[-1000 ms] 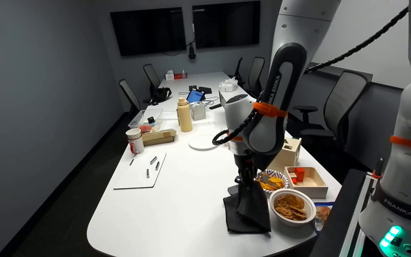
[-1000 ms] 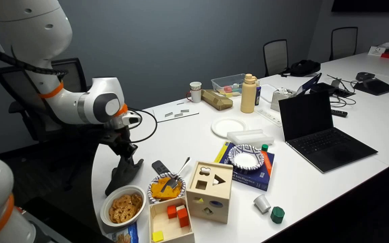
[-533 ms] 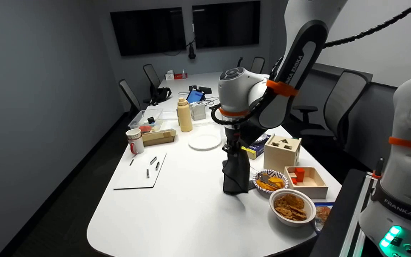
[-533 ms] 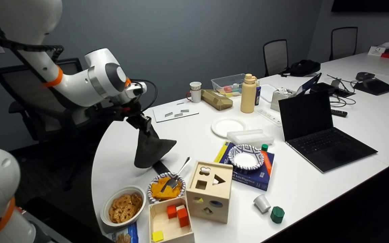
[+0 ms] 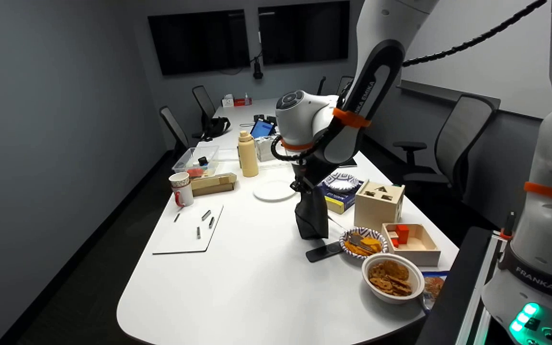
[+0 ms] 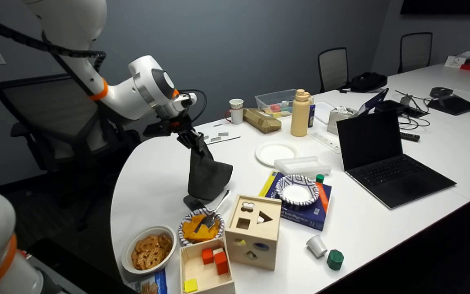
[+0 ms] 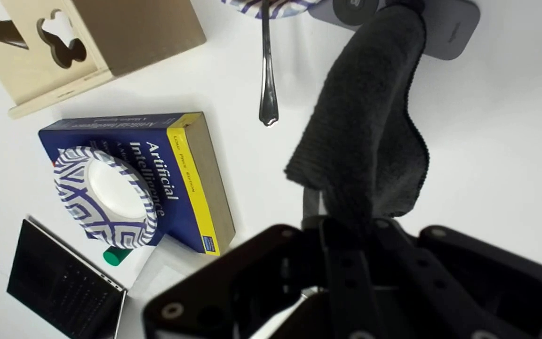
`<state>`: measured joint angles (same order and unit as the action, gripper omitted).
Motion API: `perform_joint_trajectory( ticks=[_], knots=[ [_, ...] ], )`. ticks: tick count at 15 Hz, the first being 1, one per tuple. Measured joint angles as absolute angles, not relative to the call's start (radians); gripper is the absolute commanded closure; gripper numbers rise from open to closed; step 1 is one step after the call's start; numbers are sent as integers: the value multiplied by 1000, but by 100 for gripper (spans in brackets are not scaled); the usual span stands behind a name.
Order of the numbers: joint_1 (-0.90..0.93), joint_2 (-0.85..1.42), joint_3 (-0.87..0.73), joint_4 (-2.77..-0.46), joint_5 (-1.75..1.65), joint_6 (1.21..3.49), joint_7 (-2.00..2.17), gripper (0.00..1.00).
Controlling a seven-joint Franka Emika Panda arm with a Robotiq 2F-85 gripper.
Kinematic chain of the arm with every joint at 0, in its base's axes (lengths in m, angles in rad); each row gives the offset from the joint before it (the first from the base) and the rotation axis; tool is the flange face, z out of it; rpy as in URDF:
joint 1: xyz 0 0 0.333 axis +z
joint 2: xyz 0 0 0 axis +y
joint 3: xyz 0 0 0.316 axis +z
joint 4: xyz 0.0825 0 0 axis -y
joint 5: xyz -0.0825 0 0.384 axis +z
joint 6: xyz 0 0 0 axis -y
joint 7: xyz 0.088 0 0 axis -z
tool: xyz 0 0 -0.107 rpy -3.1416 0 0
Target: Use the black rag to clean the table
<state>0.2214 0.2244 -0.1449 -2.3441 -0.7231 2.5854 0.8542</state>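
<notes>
Two partial FRANKA EMIKA labels point(image 5: 366, 97) marked the arm point(image 5: 382, 67); the book point(image 7: 181, 165) read "Artificial Intelligence". The gripper point(image 7: 350, 225), clamped tight, held the black rag point(image 7: 355, 122) over the table point(image 5: 237, 287), nearer the book than before.

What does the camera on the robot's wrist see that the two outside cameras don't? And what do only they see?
Only the wrist view: the tiny words LOW PRICE EDITION, readable on the yellow stripe of the book.

Only the exterior views: the mug, tan bottle, bowl of brown snacks, red blocks and the robot's white arm.

All share: the black rag held in the hand, the wooden shape box, the book with a patterned dish on it, and the white table.
</notes>
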Motion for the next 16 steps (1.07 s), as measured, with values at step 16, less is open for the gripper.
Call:
perform_joint_trajectory(
  ticks=[16],
  knots=[
    [-62, 742, -28, -1860, -295, 2618, -30, 99]
  ],
)
